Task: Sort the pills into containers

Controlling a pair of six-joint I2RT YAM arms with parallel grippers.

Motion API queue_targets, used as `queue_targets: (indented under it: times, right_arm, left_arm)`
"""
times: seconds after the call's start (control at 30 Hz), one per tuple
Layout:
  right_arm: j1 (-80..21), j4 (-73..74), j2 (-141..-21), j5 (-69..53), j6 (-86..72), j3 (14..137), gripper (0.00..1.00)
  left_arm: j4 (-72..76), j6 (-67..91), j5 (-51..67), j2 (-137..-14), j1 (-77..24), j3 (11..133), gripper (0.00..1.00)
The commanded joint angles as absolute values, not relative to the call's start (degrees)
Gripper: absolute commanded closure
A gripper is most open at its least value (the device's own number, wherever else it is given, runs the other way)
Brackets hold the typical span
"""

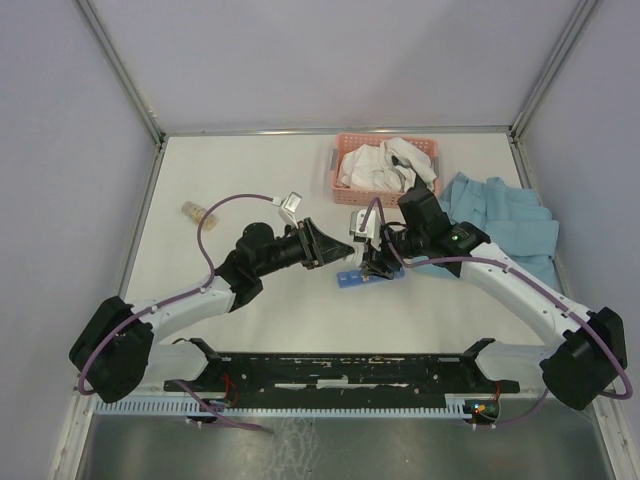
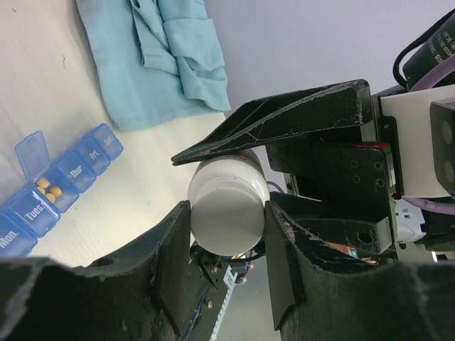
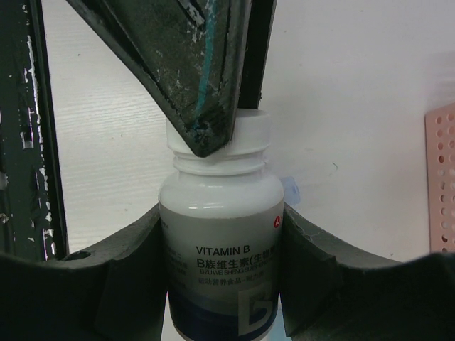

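While both arms share one bottle above the pill box, a spill is my main worry.

My right fingers (image 3: pixel 131 256) are clamped round the body of the white vitamin bottle (image 3: pixel 220 234), and my left fingers (image 2: pixel 174 249) are closed on its cap (image 2: pixel 227 209). The blue pill box (image 2: pixel 60 185) lies on the bench (image 1: pixel 250 180) just beneath, one lid up and a few tan pills (image 2: pixel 48 188) inside. The bottle looks to be held nearly sideways, so a cap coming free could let pills pour onto the bench. A slipping grip might spin the bottle, or drop it onto the box and scatter what is already sorted.
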State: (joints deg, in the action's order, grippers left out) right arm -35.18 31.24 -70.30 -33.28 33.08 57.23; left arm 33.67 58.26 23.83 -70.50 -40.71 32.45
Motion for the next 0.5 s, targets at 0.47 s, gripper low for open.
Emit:
queue_targets:
  times: [0.47]
  right_arm:
    - [-31.82,24.31,-71.0,-44.62,16.68,61.72,0.99]
  left_arm:
    - [37.57,52.36,26.32,-70.24,-43.38,32.89,0.66]
